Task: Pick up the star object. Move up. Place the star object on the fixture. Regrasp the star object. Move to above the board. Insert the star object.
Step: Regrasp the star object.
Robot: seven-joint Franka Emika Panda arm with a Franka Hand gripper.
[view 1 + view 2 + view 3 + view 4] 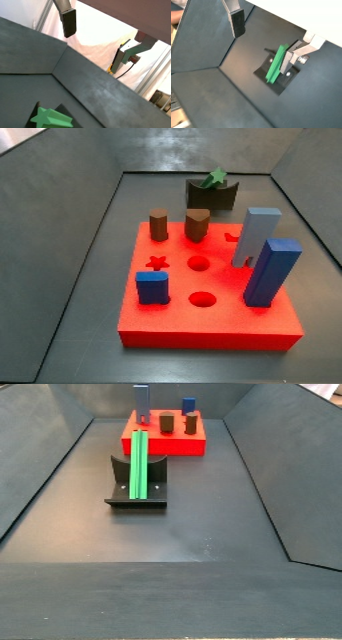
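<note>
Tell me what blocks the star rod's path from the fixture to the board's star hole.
Nothing lies between the fixture, which bears the star object, and the board. The star hole is open; brown pegs and blue blocks stand around it. The claw is open beside the rod.

star object (50,119) cut off by frame edge; end effector (264,37) absent from side views

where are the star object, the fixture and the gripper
star object (139,469), side view, mid rod
fixture (158,487), side view, base plate
gripper (264,37), wrist view, between open fingers

green star object (138,468) — black fixture (138,496) — red board (207,323), silver gripper (264,35).
</note>
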